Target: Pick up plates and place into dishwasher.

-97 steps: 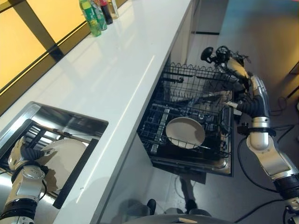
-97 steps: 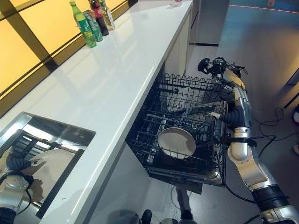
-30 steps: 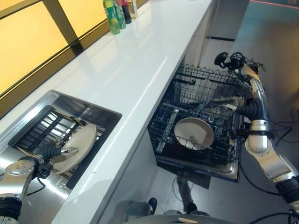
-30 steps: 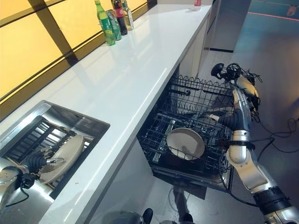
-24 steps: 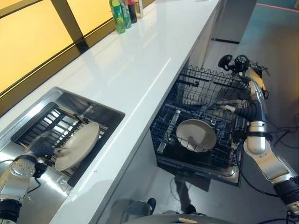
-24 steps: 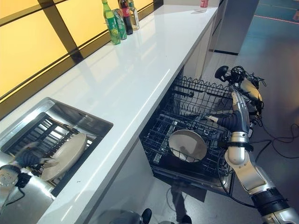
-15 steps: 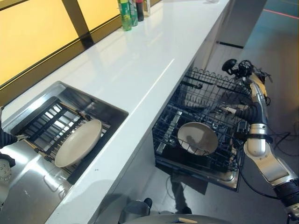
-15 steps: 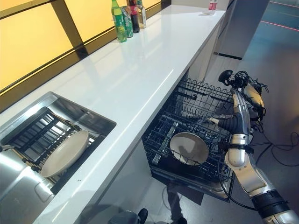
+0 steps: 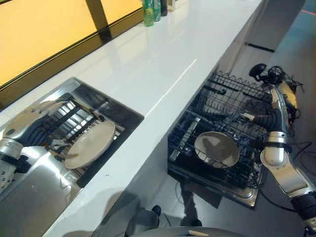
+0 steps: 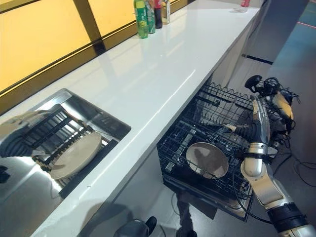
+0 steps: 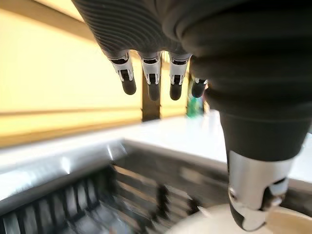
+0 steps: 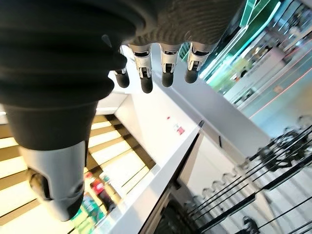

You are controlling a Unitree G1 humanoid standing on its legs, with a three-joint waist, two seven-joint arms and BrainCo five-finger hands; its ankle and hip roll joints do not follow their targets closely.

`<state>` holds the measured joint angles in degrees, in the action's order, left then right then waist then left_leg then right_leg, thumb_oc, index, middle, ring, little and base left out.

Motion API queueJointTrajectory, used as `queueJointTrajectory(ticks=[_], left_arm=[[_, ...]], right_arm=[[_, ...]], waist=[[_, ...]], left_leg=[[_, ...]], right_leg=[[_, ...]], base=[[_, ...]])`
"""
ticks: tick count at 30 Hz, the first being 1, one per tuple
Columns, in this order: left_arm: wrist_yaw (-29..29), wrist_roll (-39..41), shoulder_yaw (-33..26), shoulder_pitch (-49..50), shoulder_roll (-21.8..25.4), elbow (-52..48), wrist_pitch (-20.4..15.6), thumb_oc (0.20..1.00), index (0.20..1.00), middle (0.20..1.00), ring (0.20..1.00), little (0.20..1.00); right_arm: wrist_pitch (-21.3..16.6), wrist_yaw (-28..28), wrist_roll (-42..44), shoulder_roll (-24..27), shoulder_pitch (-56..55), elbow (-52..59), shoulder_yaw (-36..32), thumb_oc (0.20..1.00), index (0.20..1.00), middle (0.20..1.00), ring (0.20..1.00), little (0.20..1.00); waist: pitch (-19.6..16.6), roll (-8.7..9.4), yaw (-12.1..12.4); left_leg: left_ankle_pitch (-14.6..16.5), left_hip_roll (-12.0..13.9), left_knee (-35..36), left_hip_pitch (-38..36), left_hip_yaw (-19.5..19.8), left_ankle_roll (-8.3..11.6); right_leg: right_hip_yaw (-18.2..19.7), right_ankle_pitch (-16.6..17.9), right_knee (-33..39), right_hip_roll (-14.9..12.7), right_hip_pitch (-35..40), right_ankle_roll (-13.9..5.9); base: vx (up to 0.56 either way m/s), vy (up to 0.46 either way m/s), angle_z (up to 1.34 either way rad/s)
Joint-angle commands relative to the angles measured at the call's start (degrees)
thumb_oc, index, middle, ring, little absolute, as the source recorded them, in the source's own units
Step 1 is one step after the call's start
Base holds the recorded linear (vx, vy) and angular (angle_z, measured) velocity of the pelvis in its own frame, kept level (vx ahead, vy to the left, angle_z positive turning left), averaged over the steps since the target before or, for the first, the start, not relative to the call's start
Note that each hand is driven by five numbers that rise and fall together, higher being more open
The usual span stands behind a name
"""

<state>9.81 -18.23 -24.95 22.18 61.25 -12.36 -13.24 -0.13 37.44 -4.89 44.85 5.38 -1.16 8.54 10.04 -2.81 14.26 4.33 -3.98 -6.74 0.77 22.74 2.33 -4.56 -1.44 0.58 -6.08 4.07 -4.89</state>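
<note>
left hand (image 9: 37, 129): fingers straight, empty, over sink rack (image 9: 74, 118) | right hand (image 9: 254, 117): fingers loose, empty, above dishwasher basket (image 9: 217, 123) | plate (image 9: 90, 144): in sink | second plate (image 9: 216, 149): in basket

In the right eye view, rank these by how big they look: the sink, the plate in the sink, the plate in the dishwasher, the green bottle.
1. Sink.
2. Plate in the sink.
3. Plate in the dishwasher, close to the sink plate, so unsure.
4. Green bottle, though farthest away.

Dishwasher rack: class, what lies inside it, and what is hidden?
Inside the dishwasher rack one plate lies flat among the wires. Whatever sits beneath the plate is covered and cannot be seen.
</note>
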Motion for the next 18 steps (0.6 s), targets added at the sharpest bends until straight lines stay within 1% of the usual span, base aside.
queueJointTrajectory(ticks=[1,3,4,10,14,18], left_arm=[[7.1,2.1,0.1,0.9,4.5,-1.6,4.9,1.0,1.0,1.0,1.0,1.0],[8.9,1.6,-0.1,0.7,5.4,-1.8,7.4,1.0,1.0,1.0,1.0,1.0],[9.2,1.3,-0.3,0.6,5.7,-1.6,7.9,1.0,1.0,1.0,1.0,1.0],[13.1,1.4,-3.1,2.0,5.4,-2.6,7.3,1.0,1.0,1.0,1.0,1.0],[13.2,0.1,-3.9,2.9,4.7,-2.1,6.9,1.0,1.0,1.0,1.0,1.0],[12.4,0.1,-6.4,5.2,3.9,-1.0,5.3,1.0,1.0,1.0,1.0,1.0]], right_arm=[[-0.4,2.2,1.3,3.9,3.3,2.8,-0.8,1.0,1.0,1.0,1.0,1.0],[0.4,2.6,1.6,4.0,4.3,2.7,0.0,1.0,1.0,1.0,1.0,1.0],[0.6,2.7,1.7,3.9,4.6,2.6,0.2,1.0,1.0,1.0,1.0,1.0],[1.4,3.0,1.6,3.0,5.1,2.2,0.2,1.0,1.0,1.0,1.0,1.0],[1.3,3.5,0.9,2.1,6.0,1.3,1.0,1.0,1.0,1.0,1.0,1.0],[1.1,3.9,0.3,1.3,6.8,0.5,1.7,1.0,1.0,1.0,1.0,1.0]], waist=[[-5.0,-1.06,1.7],[-5.4,-1.09,2.4],[-5.5,-1.15,2.6],[-6.6,-1.19,5.0],[-7.0,-1.21,6.3],[-7.5,-1.36,8.0]], left_leg=[[-3.2,2.1,3.7,3.2,1.7,2.02],[-3.5,2.0,4.0,3.3,2.0,2.1],[-3.6,1.9,4.0,3.3,2.1,2.15],[-4.6,1.6,4.6,3.9,3.3,2.44],[-5.2,1.3,4.9,4.2,4.3,2.52],[-6.1,1.0,5.5,4.7,5.2,2.7]], right_leg=[[-0.4,-6.4,-9.3,-1.3,-3.7,-2.18],[-1.0,-6.3,-9.1,-1.4,-3.5,-2.25],[-1.3,-6.4,-9.0,-1.4,-3.4,-2.22],[-3.6,-6.7,-9.0,-1.3,-2.9,-1.8],[-5.0,-6.9,-9.0,-1.1,-2.5,-1.38],[-6.2,-7.3,-8.8,-0.5,-1.9,-0.93]], base=[[-0.01,-0.03,0.16],[-0.06,-0.016,0.17],[-0.06,-0.017,0.11],[-0.07,-0.03,0.13],[-0.08,-0.036,0.2],[-0.07,-0.027,0.11]])
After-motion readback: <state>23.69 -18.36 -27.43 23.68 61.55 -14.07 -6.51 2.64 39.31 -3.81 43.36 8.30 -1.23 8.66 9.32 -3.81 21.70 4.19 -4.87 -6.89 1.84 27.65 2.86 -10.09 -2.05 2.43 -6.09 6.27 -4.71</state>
